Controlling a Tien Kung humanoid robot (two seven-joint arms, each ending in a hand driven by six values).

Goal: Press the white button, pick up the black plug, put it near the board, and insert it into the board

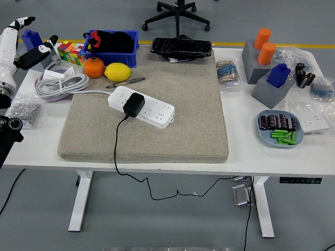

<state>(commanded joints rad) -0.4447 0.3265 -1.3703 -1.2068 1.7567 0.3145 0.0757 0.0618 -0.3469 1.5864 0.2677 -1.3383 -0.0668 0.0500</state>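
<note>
Head view: the left hand (23,44) hangs at the far-left edge, fingers spread, holding nothing. The board (141,106) lies well to its right on the mat (172,125), long axis running left-far to right-near. The plug (134,104) sits on it, apparently seated. The mat around it is not bare: a pen and a lemon lie just beyond it.

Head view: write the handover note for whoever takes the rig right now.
Left robot hand: at the table's far-left edge, fingers spread, holding nothing. Right robot hand: out of view.
Black plug: seated in the white power strip on the beige mat, cord hanging over the near edge.
Done: plug looks inserted. Whether the button was pressed cannot be told.
Left: apparently nothing but checking the plug's seating.
</note>
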